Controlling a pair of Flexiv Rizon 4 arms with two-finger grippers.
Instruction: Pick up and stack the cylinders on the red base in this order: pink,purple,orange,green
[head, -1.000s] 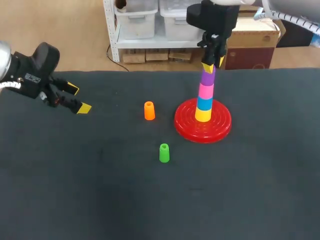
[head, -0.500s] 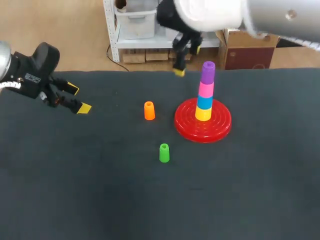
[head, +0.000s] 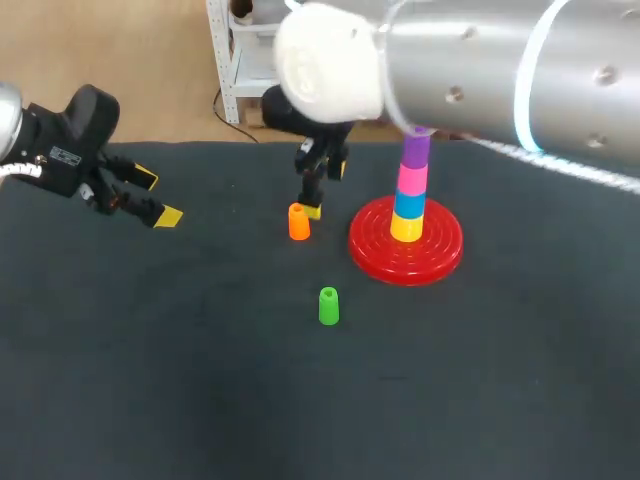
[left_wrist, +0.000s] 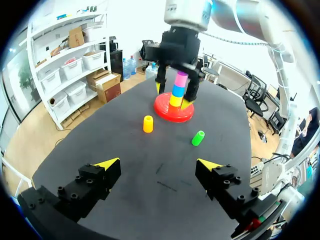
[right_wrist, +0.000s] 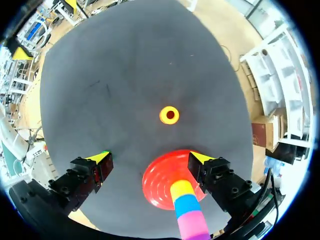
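— While both tools hang over the bench, what state are they in?

— Both released, with nothing in either. The left tool sits out toward the bench's 9 o'clock side, spread wide and well apart from every cylinder. The right tool hangs just beside the orange cylinder, at its 1 o'clock.

— Is it touching the cylinder?

— From the head view I cannot tell. The right wrist view shows the orange cylinder ahead of the tool and outside its gap. It stands upright, and its hollow top shows.

— And the stack?

— It stands upright on the base. From the bottom up it goes yellow cylinder, blue cylinder, pink cylinder, then purple cylinder on top.

— Where are the loose ones?

— The orange cylinder is at the base's 9 o'clock, near the rim but apart from it. The green cylinder stands upright on the bench at the base's 8 o'clock, and at roughly 6 o'clock from the orange cylinder. In the left wrist view, both of them and the base lie well ahead of the left tool. The right tool hangs in front of the stack.
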